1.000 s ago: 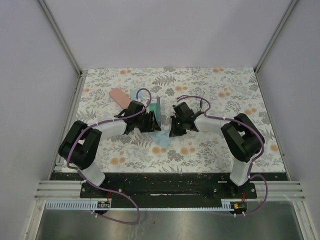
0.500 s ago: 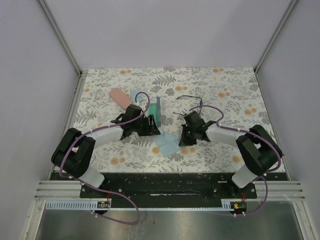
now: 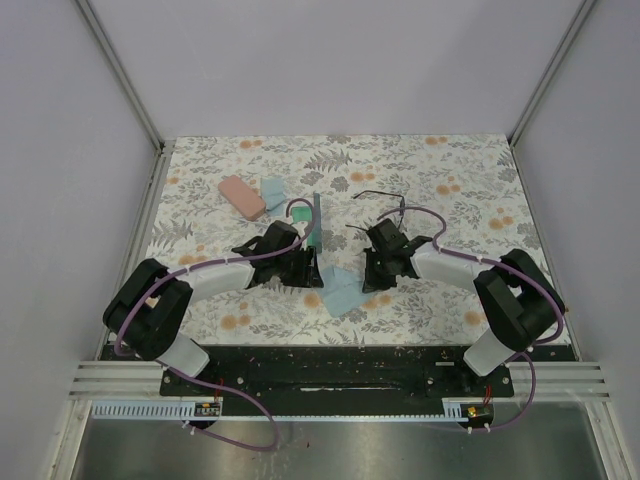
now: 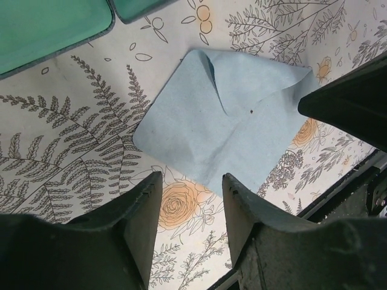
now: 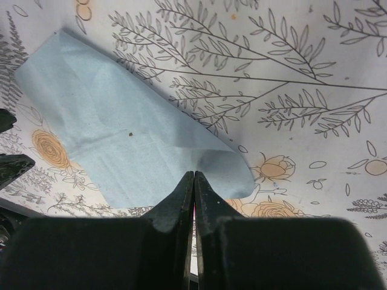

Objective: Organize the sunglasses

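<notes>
While both arms work at the blue cloth (image 4: 211,115), the sunglasses (image 3: 372,195) wait apart.
I judge this a cloth step: left jaws open just short of it, right jaws closed at its curled edge, pinching or not I cannot tell. The cloth is soft, square, creased; the teal case (image 4: 54,24) smooth, hard. The thin black frame seems to lie beyond the right arm on the flowered bench (image 3: 480,180). Next needs a gentle lift.
</notes>
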